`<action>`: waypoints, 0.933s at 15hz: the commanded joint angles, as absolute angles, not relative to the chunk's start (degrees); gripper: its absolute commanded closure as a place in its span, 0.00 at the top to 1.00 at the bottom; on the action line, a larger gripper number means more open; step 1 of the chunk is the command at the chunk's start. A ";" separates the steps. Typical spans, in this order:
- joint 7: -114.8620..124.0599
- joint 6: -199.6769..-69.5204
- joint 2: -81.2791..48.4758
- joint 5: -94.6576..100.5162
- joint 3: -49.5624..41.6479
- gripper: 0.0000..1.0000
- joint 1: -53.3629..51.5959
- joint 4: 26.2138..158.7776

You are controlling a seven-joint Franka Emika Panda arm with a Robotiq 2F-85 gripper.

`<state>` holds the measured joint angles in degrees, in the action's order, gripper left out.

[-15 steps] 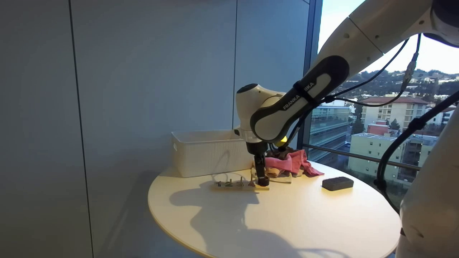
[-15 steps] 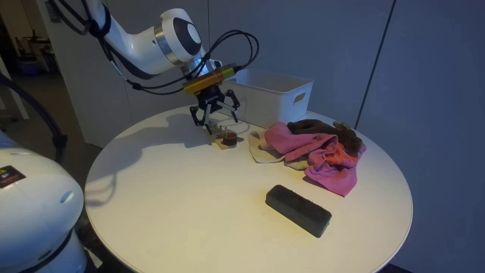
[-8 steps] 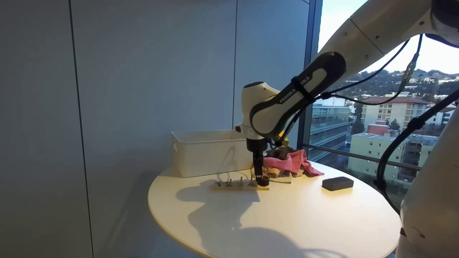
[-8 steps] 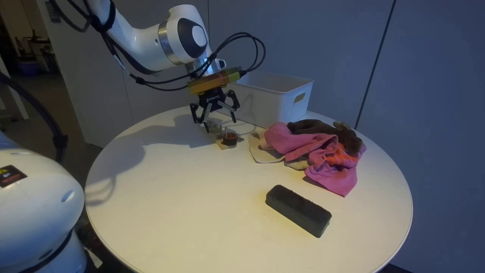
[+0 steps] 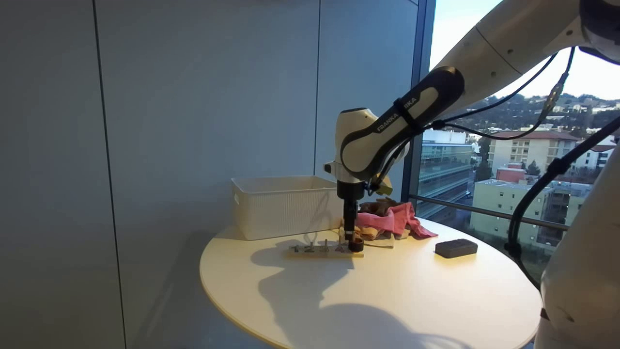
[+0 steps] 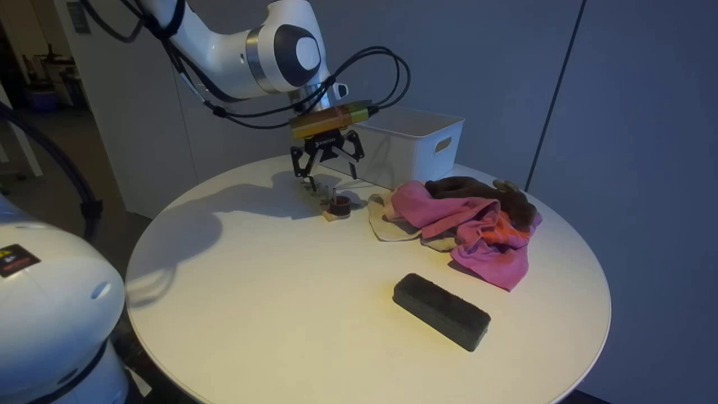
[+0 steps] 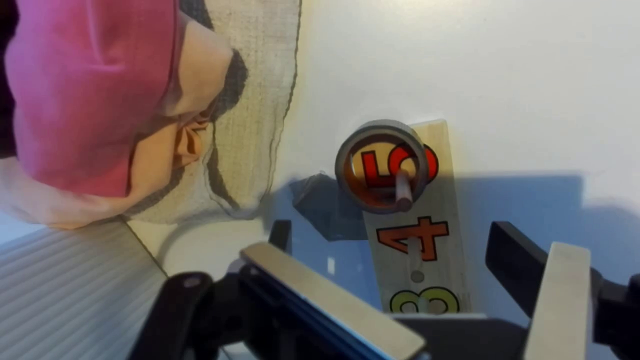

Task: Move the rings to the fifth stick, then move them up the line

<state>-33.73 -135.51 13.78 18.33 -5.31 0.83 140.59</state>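
A dark, thick-walled ring [image 6: 340,210] with an orange-brown inner surface sits around the fifth peg [image 7: 403,192], a short round wooden stick at the end of a low, pale tan wooden rack [image 7: 445,274]; whether it is a single ring or several stacked cannot be told. The peg stands nearer one side of the ring's hollow, and a printed red numeral 5 [image 7: 370,172] shows through it in the wrist view. Next along the rack come an orange numeral 4 [image 7: 432,232] with its own thin peg [image 7: 416,275] and a yellow-green numeral 3 [image 7: 447,299], partly cut off. The black two-fingered tool [image 6: 332,177] is released: its jaws stand wide apart above the rack, both fingertips apart from the ring. Above it, an amber-and-yellow housing [image 6: 328,119] is mounted on the white-and-black jointed arm [image 5: 368,155]. A white, ribbed plastic box [image 5: 286,213] stands behind the rack in an exterior view. Near the ringed end lies a crumpled heap of pink cloth [image 6: 449,207] with cream-coloured fabric [image 6: 387,227] and a dark brown bundle [image 6: 482,193]. Well apart from the rack, a dark rectangular block [image 6: 442,311] lies on the round, white-topped table [image 6: 269,308]. Grey-blue wall panels [image 5: 208,97] rise behind in both exterior views; a window [image 5: 513,160] shows buildings and a hillside.
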 commanded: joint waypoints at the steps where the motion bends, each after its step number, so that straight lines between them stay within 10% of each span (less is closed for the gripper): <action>1: -33.76 -135.40 13.79 18.26 -5.20 1.00 0.92 140.53; 14: -49.14 -138.17 11.31 7.09 -9.90 1.00 0.60 139.44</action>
